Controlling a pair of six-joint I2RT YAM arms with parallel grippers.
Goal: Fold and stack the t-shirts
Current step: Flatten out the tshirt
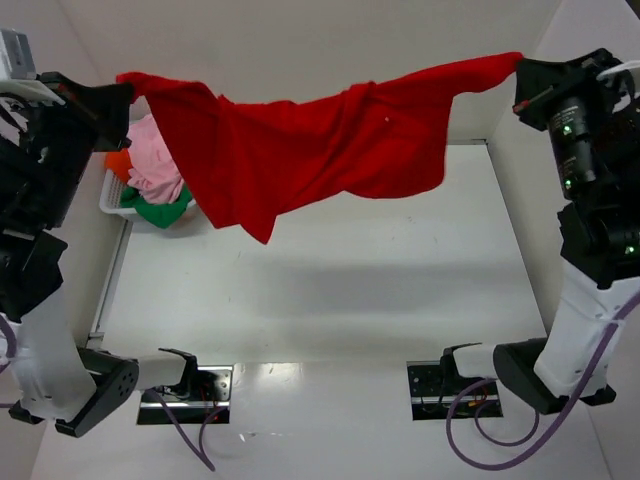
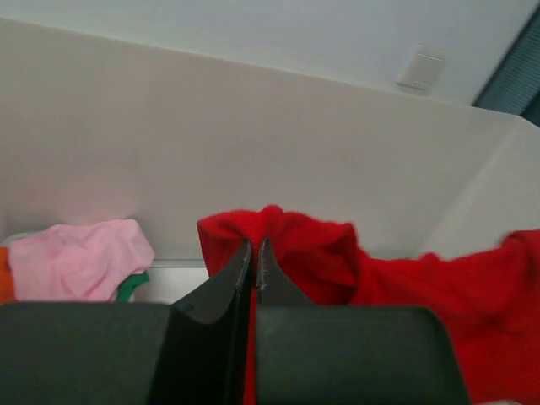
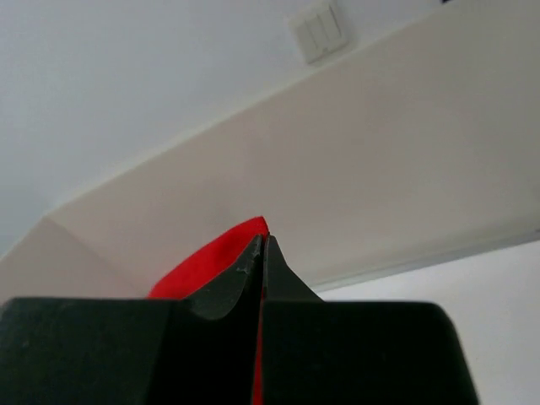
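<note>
1. My left pincer (image 1: 125,95) is clenched on one end of the red t-shirt (image 1: 320,150) at 10 o'clock in the top view. My right pincer (image 1: 520,68) is clenched on the other end at 2 o'clock. The shirt is slung in the air between them above the table (image 1: 330,300), bunched and sagging toward the centre.
2. Biggest risk: both holds look like thin pinches of edge. Pulling the arms further apart could slip the cloth out of one pincer, and the shirt would swing and drop in a heap.
3. The cloth is twisted, not flat. Lowering it like this would likely lay creases in and spoil the fold.
4. The basket (image 1: 112,200) at 9 o'clock holds the pink t-shirt (image 1: 150,155), green t-shirt (image 1: 160,210) and orange t-shirt (image 1: 118,162). The red drape hangs close over them and could snag the pile.
5. Views:
   - Only the top view shows the full span and sag.
   - The left wrist shows a thick red wad beyond my shut tips.
   - The right wrist shows just a sliver of red, so I judge that hold the weaker one.
</note>
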